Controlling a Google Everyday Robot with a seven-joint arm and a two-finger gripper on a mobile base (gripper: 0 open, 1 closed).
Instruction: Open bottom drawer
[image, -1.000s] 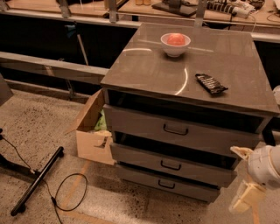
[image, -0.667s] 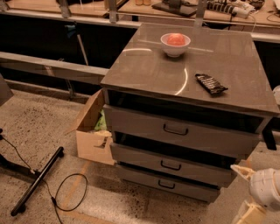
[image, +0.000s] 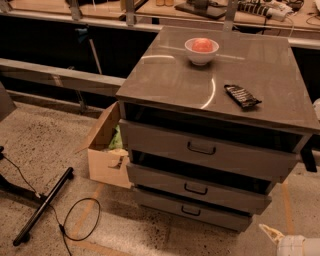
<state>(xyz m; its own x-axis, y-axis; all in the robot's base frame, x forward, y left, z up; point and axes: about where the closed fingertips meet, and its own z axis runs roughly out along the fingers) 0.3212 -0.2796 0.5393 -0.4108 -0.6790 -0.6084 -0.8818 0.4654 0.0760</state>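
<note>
The grey cabinet (image: 165, 85) has three drawers. The bottom drawer (image: 160, 201) is the slimmest, with a small black loop handle (image: 190, 211), and its front stands a little forward of the cabinet body. The medium drawer (image: 150, 177) and the tallest drawer (image: 155, 140) above it also stand slightly out. My gripper (image: 274, 235) is at the lower right corner of the camera view, low near the floor, to the right of the bottom drawer and apart from it. Only its cream tip and white body show.
A white bowl (image: 201, 50) with something red in it and a dark bar-shaped object (image: 241, 96) sit on the cabinet top. An open cardboard box (image: 106, 150) stands against the cabinet's left side. A black stand leg (image: 44, 205) and a cable loop (image: 80, 220) lie on the floor at left.
My gripper has moved down toward the lower right corner, so less of it shows. The drawers and the other objects have not moved.
</note>
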